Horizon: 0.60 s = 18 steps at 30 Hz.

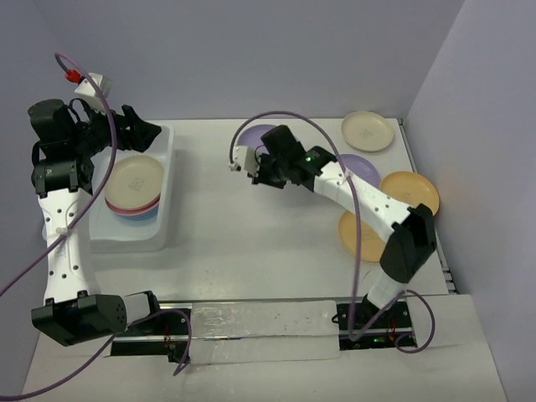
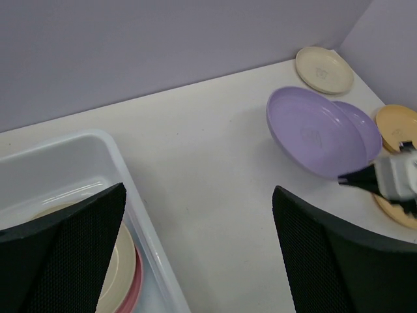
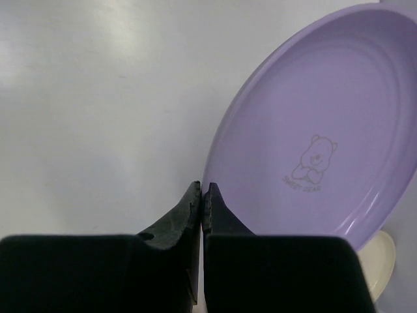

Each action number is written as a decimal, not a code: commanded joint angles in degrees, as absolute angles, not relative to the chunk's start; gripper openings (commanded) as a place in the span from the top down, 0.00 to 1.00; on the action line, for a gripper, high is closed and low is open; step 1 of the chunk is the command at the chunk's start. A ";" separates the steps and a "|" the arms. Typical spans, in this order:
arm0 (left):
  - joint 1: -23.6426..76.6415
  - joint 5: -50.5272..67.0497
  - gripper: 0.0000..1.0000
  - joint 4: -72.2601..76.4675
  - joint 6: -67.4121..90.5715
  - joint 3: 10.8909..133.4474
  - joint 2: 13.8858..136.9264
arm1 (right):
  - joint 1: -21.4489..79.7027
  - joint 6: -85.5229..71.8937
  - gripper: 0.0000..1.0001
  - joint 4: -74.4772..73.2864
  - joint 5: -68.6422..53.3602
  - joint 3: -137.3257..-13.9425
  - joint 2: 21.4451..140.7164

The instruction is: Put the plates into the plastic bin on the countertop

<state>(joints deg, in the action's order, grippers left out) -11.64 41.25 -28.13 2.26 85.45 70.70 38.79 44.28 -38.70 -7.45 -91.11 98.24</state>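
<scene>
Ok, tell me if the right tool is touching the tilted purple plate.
Touching. The right wrist view shows the right tool shut, its fingertips pinching the rim of the tilted purple plate.

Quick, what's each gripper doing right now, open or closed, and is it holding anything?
Left gripper: open, holding nothing.
Right gripper: closed on the rim of a purple plate.
</scene>
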 commanded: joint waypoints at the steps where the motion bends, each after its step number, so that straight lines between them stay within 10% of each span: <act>1: -7.34 36.36 0.01 -34.18 0.89 88.58 74.04 | 47.63 47.14 1.00 -33.67 0.83 -79.86 88.56; 18: 18.47 20.84 0.27 -43.10 -7.97 79.54 80.43 | 68.51 48.03 1.00 -30.03 21.97 -67.22 83.88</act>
<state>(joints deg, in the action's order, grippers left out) 15.40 23.88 -41.27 -6.52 81.16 80.61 67.20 48.65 -32.41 17.12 -65.51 86.43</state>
